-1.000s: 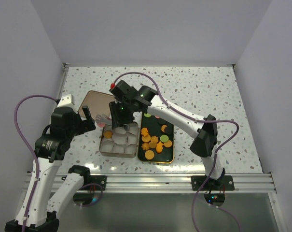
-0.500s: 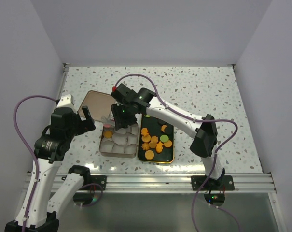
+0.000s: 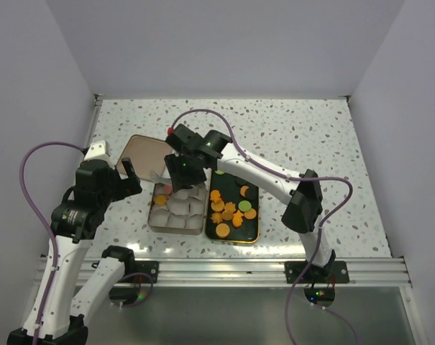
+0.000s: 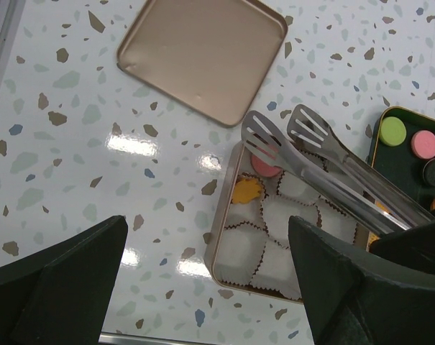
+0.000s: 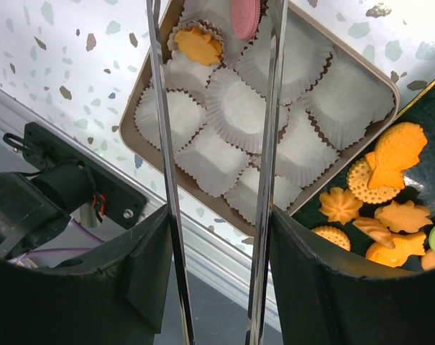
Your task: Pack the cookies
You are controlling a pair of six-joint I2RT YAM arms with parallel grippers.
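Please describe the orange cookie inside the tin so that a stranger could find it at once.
Find the gold tin of white paper cups, left of the dark tray. By its left wall, next to a pink round cookie, lies the orange cookie: the tin's only orange piece, with a lobed edge.

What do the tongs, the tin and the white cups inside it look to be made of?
The tongs are probably polished steel: silvery, with mirror glints and slotted tips. The tin looks like thin sheet metal in a satin gold finish, with a rolled rim. The cups appear to be matte white paper, going by their pleated, crimped edges.
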